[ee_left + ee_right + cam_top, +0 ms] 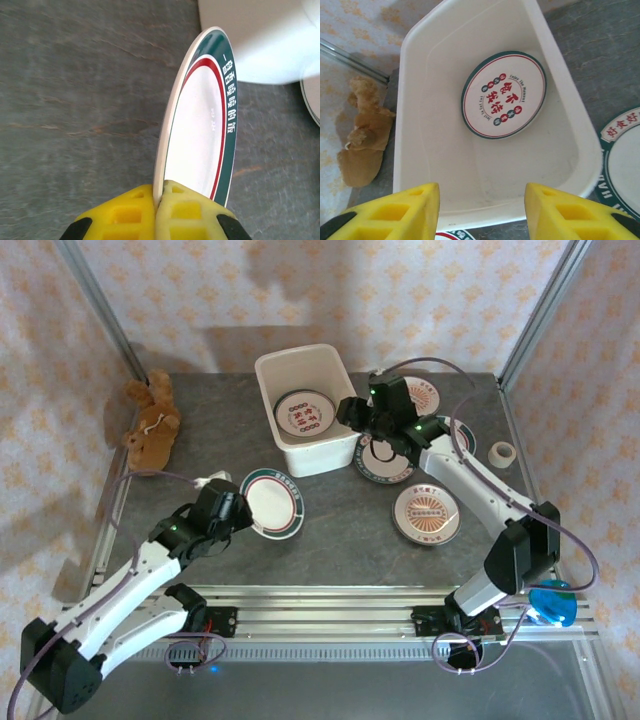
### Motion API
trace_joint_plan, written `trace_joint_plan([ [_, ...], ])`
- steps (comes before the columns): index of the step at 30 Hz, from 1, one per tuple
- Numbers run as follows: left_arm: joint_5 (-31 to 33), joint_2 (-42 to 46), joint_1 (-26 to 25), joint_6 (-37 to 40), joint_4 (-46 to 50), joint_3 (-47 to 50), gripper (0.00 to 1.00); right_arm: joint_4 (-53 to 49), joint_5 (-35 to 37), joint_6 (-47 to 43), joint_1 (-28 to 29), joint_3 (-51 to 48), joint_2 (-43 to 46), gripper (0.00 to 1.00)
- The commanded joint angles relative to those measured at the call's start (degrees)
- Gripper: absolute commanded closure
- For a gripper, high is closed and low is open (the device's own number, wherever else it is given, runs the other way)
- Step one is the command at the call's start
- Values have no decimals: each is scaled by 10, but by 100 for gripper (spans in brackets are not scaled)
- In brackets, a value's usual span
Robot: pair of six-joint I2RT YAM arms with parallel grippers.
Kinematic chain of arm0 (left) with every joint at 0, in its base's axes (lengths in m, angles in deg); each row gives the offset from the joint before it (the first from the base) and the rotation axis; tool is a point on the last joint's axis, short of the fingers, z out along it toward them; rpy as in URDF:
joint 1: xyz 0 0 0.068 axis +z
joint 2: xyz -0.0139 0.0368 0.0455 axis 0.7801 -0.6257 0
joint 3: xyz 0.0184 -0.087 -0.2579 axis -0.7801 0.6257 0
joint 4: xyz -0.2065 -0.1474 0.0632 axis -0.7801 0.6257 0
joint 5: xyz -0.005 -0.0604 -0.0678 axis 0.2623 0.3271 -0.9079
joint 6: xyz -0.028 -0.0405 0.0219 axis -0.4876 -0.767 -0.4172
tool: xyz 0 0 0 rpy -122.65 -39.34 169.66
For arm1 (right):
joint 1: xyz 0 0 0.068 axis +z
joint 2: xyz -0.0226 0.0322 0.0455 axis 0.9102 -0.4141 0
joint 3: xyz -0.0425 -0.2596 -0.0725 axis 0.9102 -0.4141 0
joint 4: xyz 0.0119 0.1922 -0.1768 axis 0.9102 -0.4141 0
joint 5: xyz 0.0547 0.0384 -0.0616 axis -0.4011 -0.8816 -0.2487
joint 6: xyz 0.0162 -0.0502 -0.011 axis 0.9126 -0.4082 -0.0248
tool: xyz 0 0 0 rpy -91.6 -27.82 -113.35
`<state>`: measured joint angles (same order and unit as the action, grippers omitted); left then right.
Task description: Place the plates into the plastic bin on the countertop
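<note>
1. The countertop is dark grey stone with an aluminium edge. Clock directions here are read from its middle, seen from above.
2. The bin sits at 12 o'clock, off-white and deep. A lettered plate lies flat on its floor.
3. The right gripper hangs over the bin's 3 o'clock rim. Its yellow fingers stand a fair way apart with nothing between them.
4. The left gripper is at 8 o'clock, clamped tight on the near rim of a banded plate, teal and red around a cream centre. From the wrist, that rim is pinched between the pads. I cannot tell whether the plate is clear of the stone.
5. An orange-centred plate lies at 4 o'clock. A teal-rimmed plate lies at 2 o'clock, just beside the bin and partly under the right arm. A far plate and an edge plate are half hidden behind that arm.
6. A brown bear lies at 10 o'clock, near the corner post.
7. A tape roll sits at 3 o'clock, by the right edge.
</note>
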<state>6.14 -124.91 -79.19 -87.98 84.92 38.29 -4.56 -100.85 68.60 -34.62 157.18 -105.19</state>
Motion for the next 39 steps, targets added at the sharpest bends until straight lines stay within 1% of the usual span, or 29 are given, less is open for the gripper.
trace_joint_plan([
  [1,49,20,24,16,63,-45,100,16,-25,7,-3,32,-12,52],
  [4,68,18,48,32,92,-82,100,12,-35,7,-3,45,-21,52],
  [8,110,6,78,48,117,-135,100,10,-47,4,-3,53,-24,53],
  [12,118,-23,111,76,120,-197,100,5,-69,-4,-3,65,-29,53],
  [16,131,-52,124,103,113,-273,100,5,-96,-9,-3,77,-33,53],
  [19,125,-71,128,118,96,-321,100,16,-127,-15,-3,81,-34,53],
  [24,52,-106,133,132,57,-390,100,18,-238,-33,-3,120,-56,51],
  [27,5,-132,133,132,44,-425,100,42,-297,-20,-3,133,-67,47],
  [29,-32,-142,133,129,16,-431,100,65,-322,-6,-3,138,-74,46],
  [35,-132,-176,133,97,-66,-433,100,38,-335,-8,-3,179,-107,44],
  [37,-156,-187,133,88,-85,-435,100,25,-323,-13,-3,186,-114,44],
  [39,-167,-197,133,86,-94,-440,100,6,-304,-19,-5,194,-121,44],
])
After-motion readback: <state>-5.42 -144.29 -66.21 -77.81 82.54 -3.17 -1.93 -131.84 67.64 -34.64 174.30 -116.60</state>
